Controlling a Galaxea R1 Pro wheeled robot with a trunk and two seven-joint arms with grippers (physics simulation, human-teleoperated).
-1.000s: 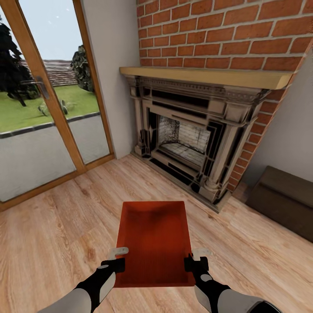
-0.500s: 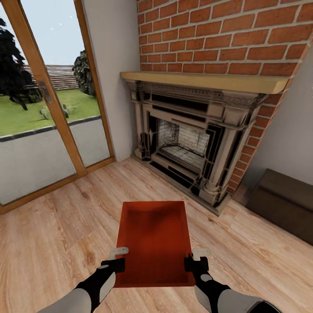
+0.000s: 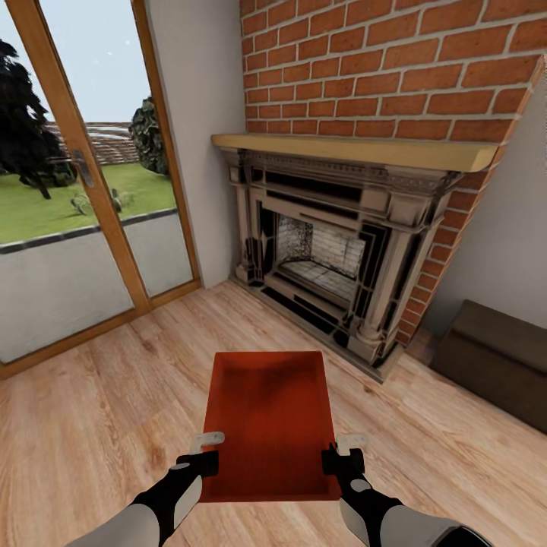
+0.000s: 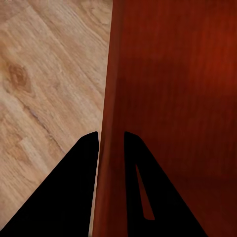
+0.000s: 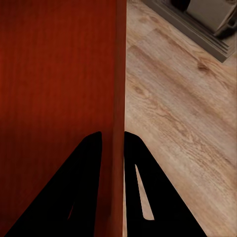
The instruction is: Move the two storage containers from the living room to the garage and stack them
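I hold one red-orange storage container (image 3: 270, 425) level in front of me, above the light wood-plank living room floor. My left gripper (image 3: 205, 452) is shut on its left wall (image 4: 109, 123), one finger on each side. My right gripper (image 3: 340, 453) is shut on its right wall (image 5: 117, 98) in the same way. The bin is open-topped and nothing lies in it.
An ornate fireplace (image 3: 334, 243) under a red-brick chimney (image 3: 395, 68) stands ahead to the right. Wood-framed glass doors (image 3: 83, 182) fill the left side. A dark brown low bench (image 3: 494, 365) sits at the right edge. Wood floor (image 3: 99, 410) lies open to my left.
The whole view has shifted slightly: the fireplace and doors sit a little lower in the picture. The container and both grippers keep the same place in the picture.
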